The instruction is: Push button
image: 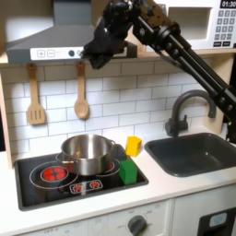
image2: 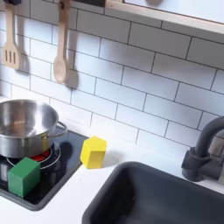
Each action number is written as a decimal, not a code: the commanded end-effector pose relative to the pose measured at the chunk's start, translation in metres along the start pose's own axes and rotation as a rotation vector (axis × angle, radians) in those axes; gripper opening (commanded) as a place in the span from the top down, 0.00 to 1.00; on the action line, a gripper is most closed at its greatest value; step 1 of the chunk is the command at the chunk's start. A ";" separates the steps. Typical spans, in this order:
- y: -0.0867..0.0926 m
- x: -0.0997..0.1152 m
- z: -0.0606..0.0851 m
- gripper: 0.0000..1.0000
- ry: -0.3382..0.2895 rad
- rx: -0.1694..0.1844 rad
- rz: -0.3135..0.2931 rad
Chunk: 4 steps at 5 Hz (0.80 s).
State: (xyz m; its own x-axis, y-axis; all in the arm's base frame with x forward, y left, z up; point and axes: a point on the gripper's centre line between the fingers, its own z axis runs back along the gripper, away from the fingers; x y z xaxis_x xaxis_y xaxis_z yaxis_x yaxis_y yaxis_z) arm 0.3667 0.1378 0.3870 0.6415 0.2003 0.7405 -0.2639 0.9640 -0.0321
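Evidently still short of the press: arm raised by the range hood.
Its end effector (image: 95,53) hangs dark and blurred against the range hood (image: 51,48), and I cannot tell whether its jaws are open, or any hold. Buttons are discernible there; contact looks unmade. Below, a pot (image: 86,153) sits on the stove (image: 41,187).

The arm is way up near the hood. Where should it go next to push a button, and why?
Probably down and toward the first exterior view's left. The gripper hangs high by the range hood, well above the pot. Among the buttons I can make out are the red markings on the stove's front edge, below the pot. Whether the gripper's jaws are open is unclear.
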 end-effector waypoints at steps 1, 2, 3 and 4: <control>0.005 0.014 -0.001 1.00 -0.033 0.005 0.006; 0.008 0.018 -0.003 1.00 -0.038 0.010 0.004; 0.007 0.023 -0.007 1.00 -0.039 0.008 0.002; 0.006 0.027 -0.012 1.00 -0.034 0.007 -0.010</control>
State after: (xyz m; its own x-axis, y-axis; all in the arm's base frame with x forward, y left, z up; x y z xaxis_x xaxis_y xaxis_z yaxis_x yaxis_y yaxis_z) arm 0.3909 0.1551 0.3955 0.6223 0.1929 0.7586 -0.2708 0.9624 -0.0226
